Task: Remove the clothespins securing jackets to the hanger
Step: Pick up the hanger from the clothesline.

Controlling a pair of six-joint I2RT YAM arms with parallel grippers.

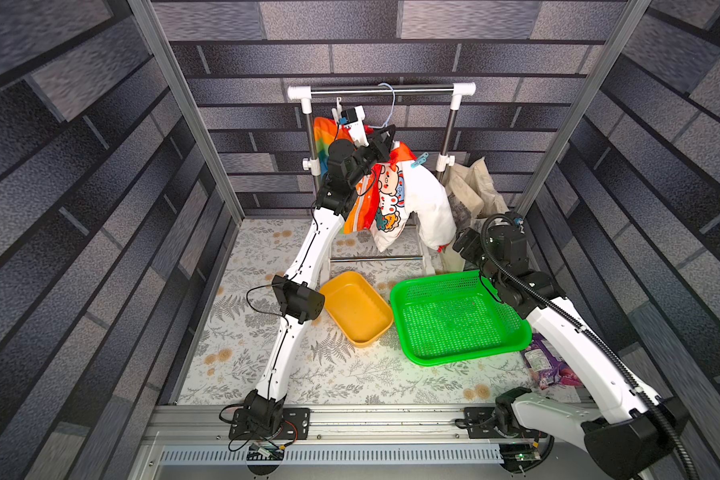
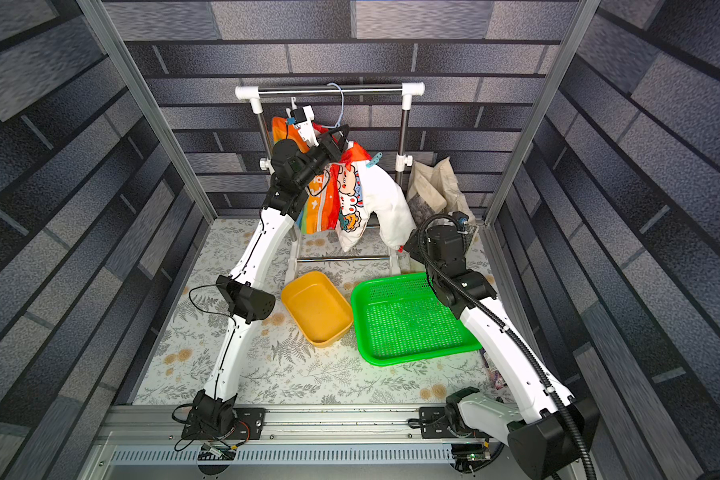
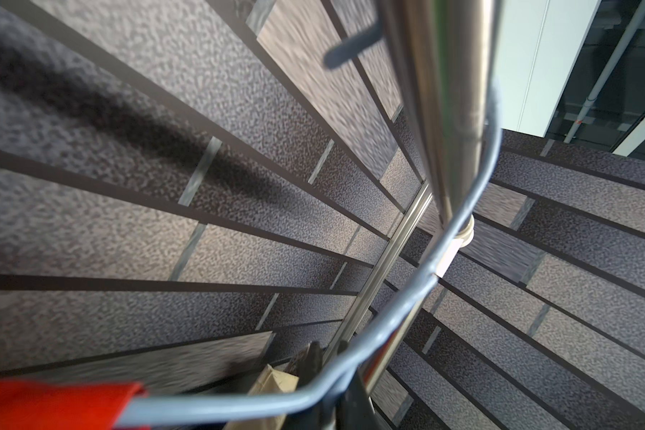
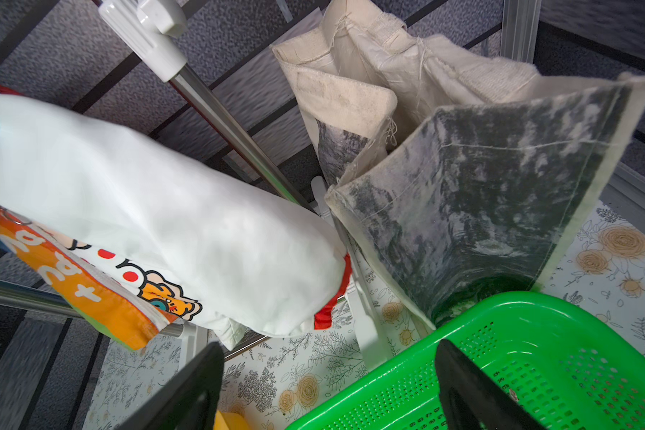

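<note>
Clothespins (image 1: 420, 160) are sitting far back (only the teal one is plainly showing), so nearest first: at lower right my right gripper (image 4: 330, 350) is hanging, jaws wide apart, by the green basket (image 1: 458, 320). Mid-frame the jackets (image 1: 429, 203) are drooping, teal peg clipping their shoulder. Upper centre, my left gripper (image 1: 386, 135) is sitting closed at the hanger (image 3: 216, 407); whether it is pinching anything, I cannot tell.
</note>
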